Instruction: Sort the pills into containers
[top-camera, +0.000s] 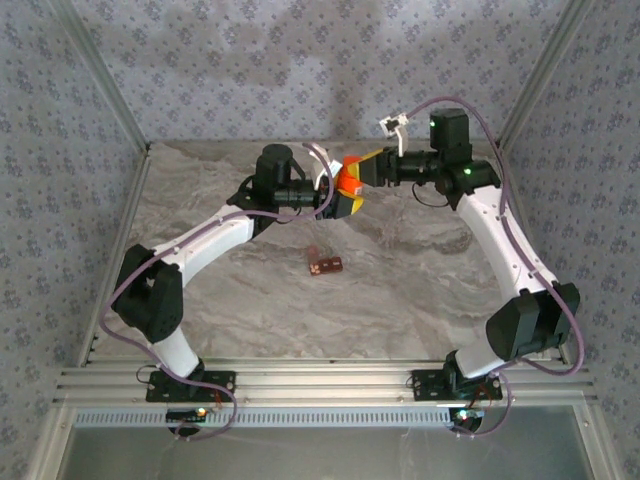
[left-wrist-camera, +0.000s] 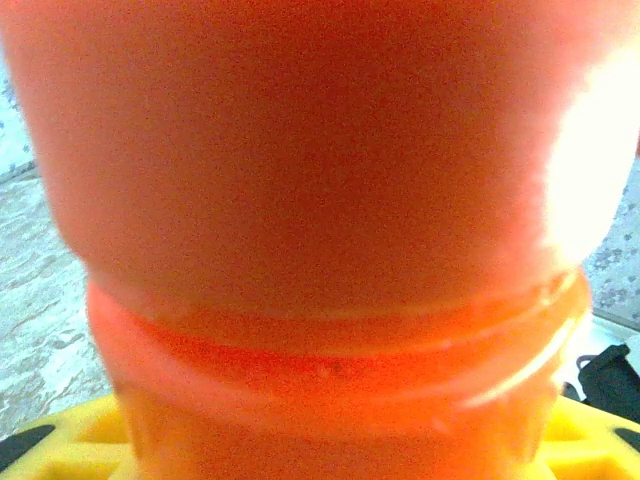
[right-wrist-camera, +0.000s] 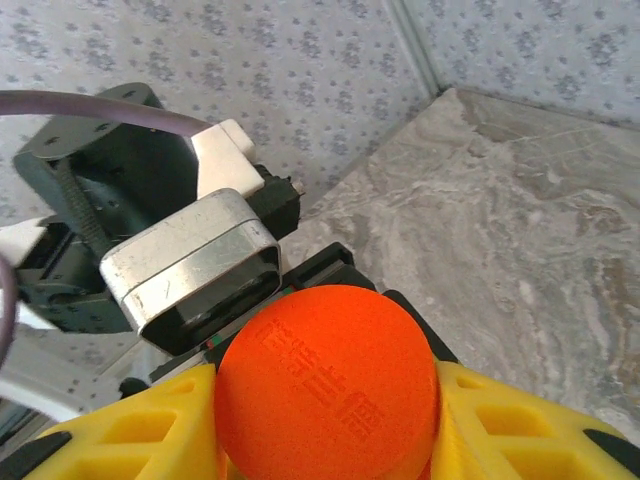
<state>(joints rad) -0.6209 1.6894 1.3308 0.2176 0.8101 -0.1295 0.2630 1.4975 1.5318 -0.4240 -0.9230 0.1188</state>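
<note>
While left gripper (top-camera: 343, 198) clamps the probably light, slick bottle (left-wrist-camera: 320, 200) body, right gripper (top-camera: 368, 170) pinches its stiff cap (right-wrist-camera: 325, 385).

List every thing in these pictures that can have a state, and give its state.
Small orange cylindrical plastic bottle: held above the marbled table, cap on.
Round orange embossed cap: on the bottle, clamped between yellow fingers.
Flat reddish-brown strip of square cells: lying on the table, untouched.
Left gripper: shut on the bottle.
Right gripper: shut on the cap.
</note>
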